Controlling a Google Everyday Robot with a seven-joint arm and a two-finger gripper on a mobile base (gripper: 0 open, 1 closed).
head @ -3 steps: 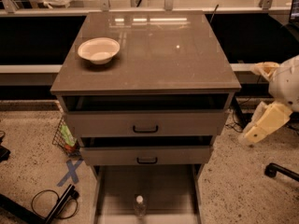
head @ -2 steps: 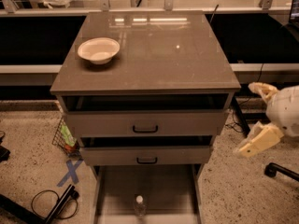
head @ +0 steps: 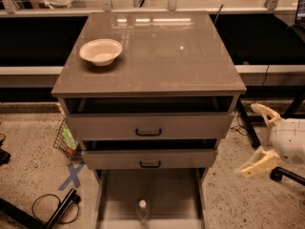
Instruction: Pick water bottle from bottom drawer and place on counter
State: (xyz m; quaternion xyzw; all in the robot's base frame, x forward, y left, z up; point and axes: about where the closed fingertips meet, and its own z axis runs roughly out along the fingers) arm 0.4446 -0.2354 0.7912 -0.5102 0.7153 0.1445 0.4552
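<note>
The water bottle [head: 142, 211] stands upright near the front of the bottom drawer [head: 167, 194], which is pulled open at the foot of the cabinet. Its white cap shows at the top. The counter [head: 157, 56] is the glossy grey-brown top of the cabinet. My gripper [head: 256, 136] is to the right of the cabinet, at about the height of the counter top, well away from the bottle. Its two cream fingers [head: 259, 162] are spread wide and hold nothing.
A cream bowl [head: 100, 51] sits on the counter's left side. Two shallower drawers with black handles [head: 148, 132] stand slightly open above the bottom drawer. A wire basket [head: 66, 140], blue tape cross [head: 72, 176] and black cables [head: 52, 209] lie on the floor to the left.
My gripper has moved down and slightly left beside the cabinet, from above the counter top to about level with it. The bottle, bowl and drawers have not moved.
</note>
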